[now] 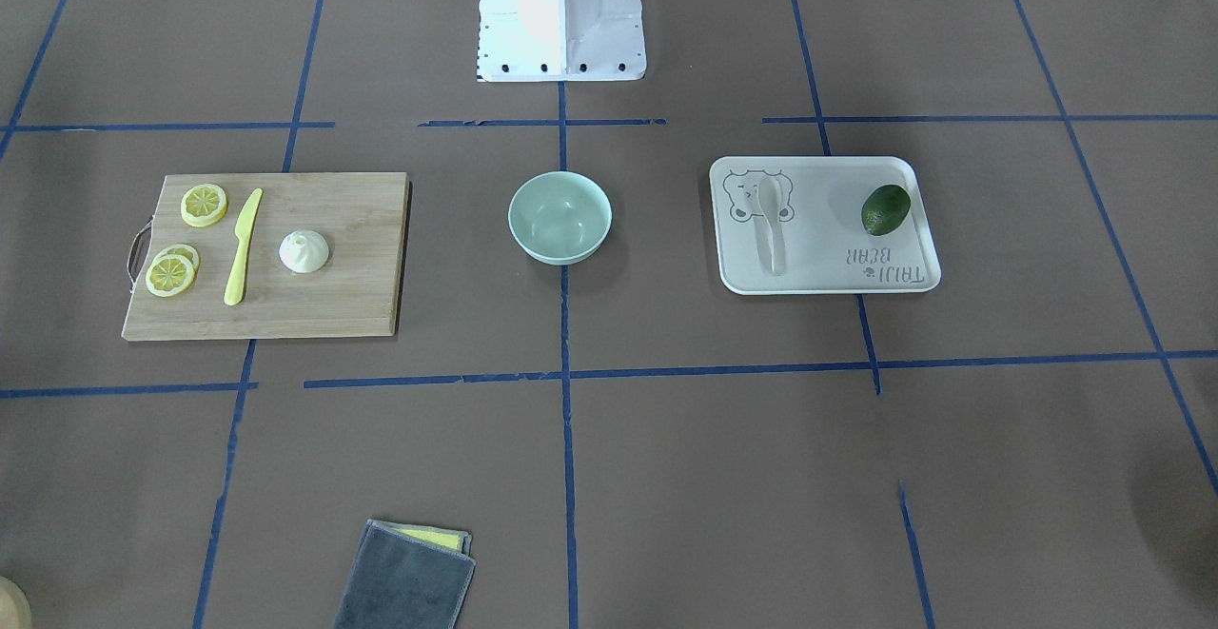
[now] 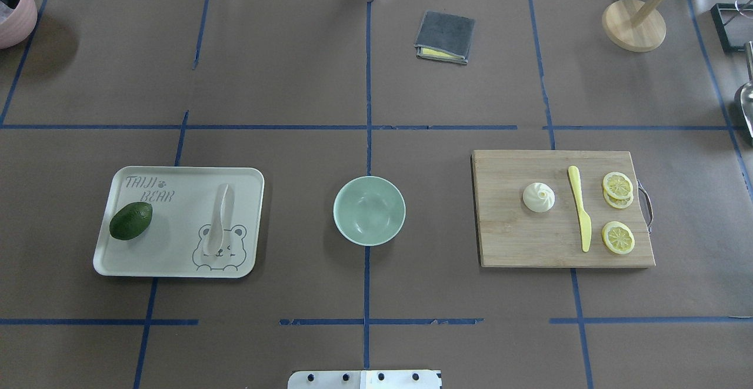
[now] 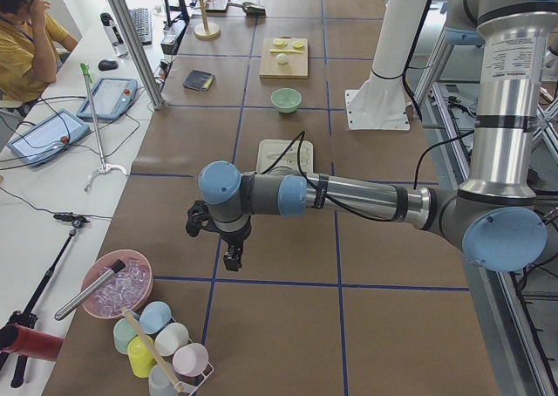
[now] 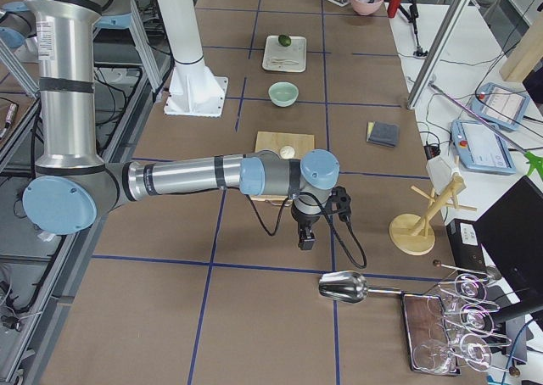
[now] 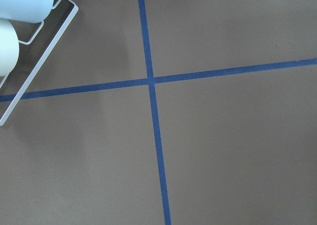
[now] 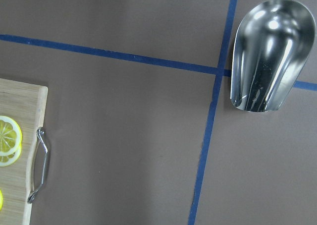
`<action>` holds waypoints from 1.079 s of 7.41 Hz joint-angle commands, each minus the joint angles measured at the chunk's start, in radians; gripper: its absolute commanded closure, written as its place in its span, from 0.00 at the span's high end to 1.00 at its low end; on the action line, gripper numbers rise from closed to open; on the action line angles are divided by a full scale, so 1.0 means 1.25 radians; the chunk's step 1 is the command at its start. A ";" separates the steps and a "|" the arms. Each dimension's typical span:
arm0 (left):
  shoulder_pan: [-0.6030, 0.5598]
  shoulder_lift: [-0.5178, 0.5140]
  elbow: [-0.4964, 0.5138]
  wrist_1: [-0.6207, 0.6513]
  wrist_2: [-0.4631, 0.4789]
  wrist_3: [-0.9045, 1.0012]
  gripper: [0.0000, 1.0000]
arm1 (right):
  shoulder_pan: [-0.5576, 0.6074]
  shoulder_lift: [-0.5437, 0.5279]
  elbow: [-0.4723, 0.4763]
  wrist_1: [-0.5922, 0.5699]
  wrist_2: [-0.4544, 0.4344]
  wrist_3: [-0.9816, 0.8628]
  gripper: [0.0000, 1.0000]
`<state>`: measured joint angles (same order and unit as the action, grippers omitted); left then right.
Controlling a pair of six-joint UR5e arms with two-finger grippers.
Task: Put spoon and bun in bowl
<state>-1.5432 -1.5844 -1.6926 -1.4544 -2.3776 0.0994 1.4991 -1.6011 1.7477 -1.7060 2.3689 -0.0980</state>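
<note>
The spoon [image 2: 220, 218] lies on a tray [image 2: 170, 233] left of the bowl [image 2: 369, 210], and the bun [image 2: 538, 196] on a cutting board [image 2: 512, 236] right of it. I cannot tell whether the left gripper [image 3: 232, 258] or right gripper [image 4: 304, 239] is clenched

Overhead and front-facing cameras are looking steeply down from opposite sides, sharing the bowl [image 2: 369, 210]. Side cameras are looking along the table [image 3: 288, 326] from its ends. Wrist cameras are pointing down close, right one catching the cutting board [image 6: 34, 106].

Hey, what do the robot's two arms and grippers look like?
The left arm and right arm are silver tubes with pale blue joint caps. The left gripper and right gripper are small and black, each fed by a looping black cable.
</note>
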 commanded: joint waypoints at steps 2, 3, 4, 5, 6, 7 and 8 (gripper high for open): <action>0.000 0.004 0.000 -0.043 -0.001 -0.002 1.00 | 0.001 -0.003 0.000 0.009 -0.007 0.006 1.00; 0.000 0.001 -0.007 -0.044 -0.022 -0.008 1.00 | 0.001 -0.004 0.003 0.009 -0.005 0.006 1.00; -0.001 0.006 -0.019 -0.068 -0.022 -0.002 1.00 | 0.001 -0.004 0.007 0.010 -0.003 0.005 1.00; 0.000 0.005 -0.025 -0.128 -0.032 -0.007 1.00 | 0.001 -0.002 0.013 0.010 -0.002 0.005 1.00; 0.049 0.008 -0.036 -0.225 -0.067 -0.012 1.00 | 0.000 0.001 0.022 0.010 0.001 0.004 1.00; 0.078 0.012 -0.040 -0.263 -0.102 -0.055 1.00 | 0.000 0.000 0.027 0.010 0.009 0.004 1.00; 0.147 0.011 -0.049 -0.328 -0.101 -0.108 1.00 | 0.000 -0.002 0.028 0.010 0.024 0.000 1.00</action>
<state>-1.4466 -1.5717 -1.7411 -1.7665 -2.4838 0.0354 1.4989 -1.6019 1.7775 -1.6935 2.3810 -0.0945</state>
